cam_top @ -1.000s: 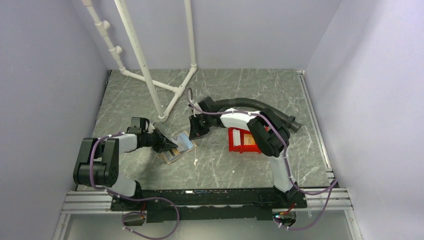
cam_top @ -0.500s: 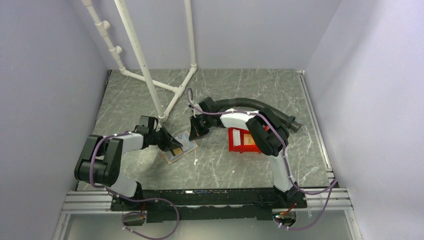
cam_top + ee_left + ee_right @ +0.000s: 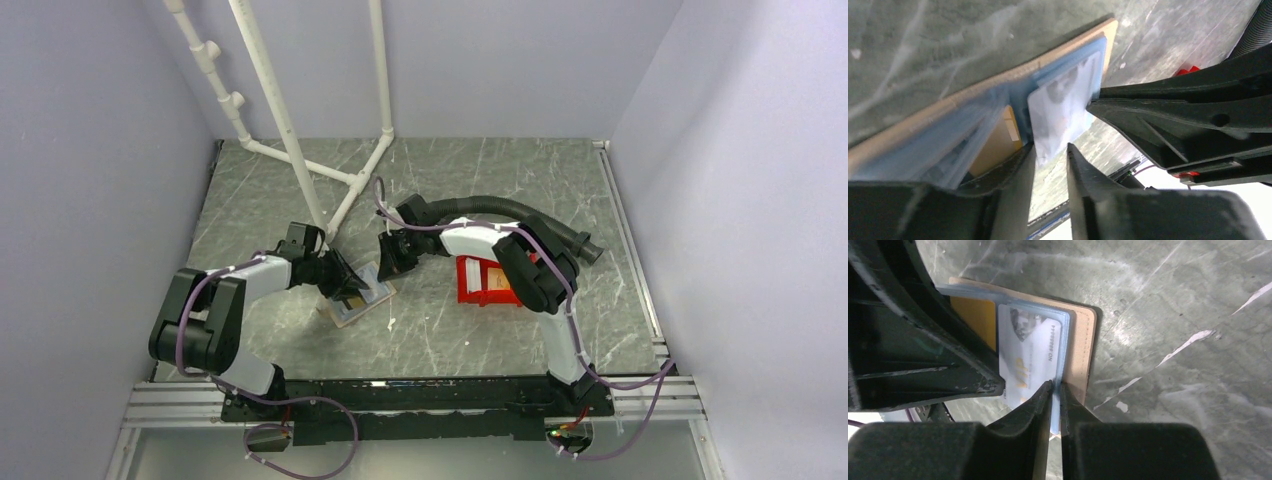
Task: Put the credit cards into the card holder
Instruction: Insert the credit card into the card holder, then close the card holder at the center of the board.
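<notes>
The tan card holder [image 3: 345,308] lies open on the table between both grippers; its tan edge shows in the wrist views [image 3: 973,92] [image 3: 1080,355]. A white credit card [image 3: 1028,355] sits partly inside a clear pocket, with a tan-orange card [image 3: 973,320] in the pocket beside it. My right gripper [image 3: 1057,386] is shut on the clear pocket's edge. My left gripper [image 3: 1050,150] has its jaws narrowly apart, with the white card's [image 3: 1063,107] near corner between the tips. More pale cards lie in the red bin [image 3: 487,282].
A white pipe frame [image 3: 300,150] stands at the back left, its foot just behind the left gripper [image 3: 352,285]. A black ribbed hose [image 3: 520,210] lies behind the right arm. The red bin sits right of the right gripper [image 3: 385,262].
My left gripper has moved right and forward over the card holder, up to the white card. The right gripper has stayed in place on the pocket.
</notes>
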